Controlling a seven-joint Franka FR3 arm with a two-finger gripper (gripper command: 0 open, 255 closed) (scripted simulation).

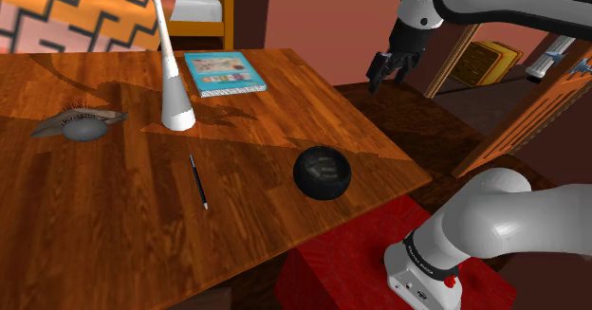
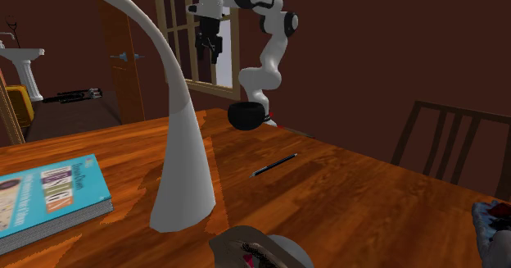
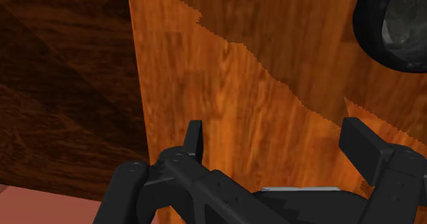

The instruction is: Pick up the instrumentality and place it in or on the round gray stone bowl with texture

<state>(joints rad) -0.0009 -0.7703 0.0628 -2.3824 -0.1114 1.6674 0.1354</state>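
Wooden table [image 1: 95,223] [image 2: 368,201] [image 3: 239,85], set in a room with dark red walls.

Gripper [image 1: 387,71] [image 2: 209,49] [image 3: 274,130]: held in the air, off the tabletop, above the table's far edge at the shoulder view's right. In the wrist view the fingers are seen well apart, with only table surface between them and nothing clasped. The table's edge and the dark floor beside it are seen below the hand.

Count on the table:
- 1 dark round bowl [image 1: 322,173] [image 2: 247,115] [image 3: 393,24], the item nearest the gripper, near the table edge beside the red stand [image 1: 351,261].
- 1 thin dark pen [image 1: 197,181] [image 2: 273,165], lying flat on the bare wood between the bowl and the lamp foot, well apart from both.
- 1 white lamp [image 1: 174,81] [image 2: 184,168], with a flared foot and a tall curved neck, upright near mid-table, beyond the pen as seen from the gripper.
- 1 blue book [image 1: 224,73] [image 2: 49,197], flat, near the lamp.
- 1 grey bristled object [image 1: 81,124] [image 2: 262,250], at the end of the table farthest from the arm; its kind cannot be told.

One dark chair [image 2: 450,139] is seen at the table's side in the second exterior view.
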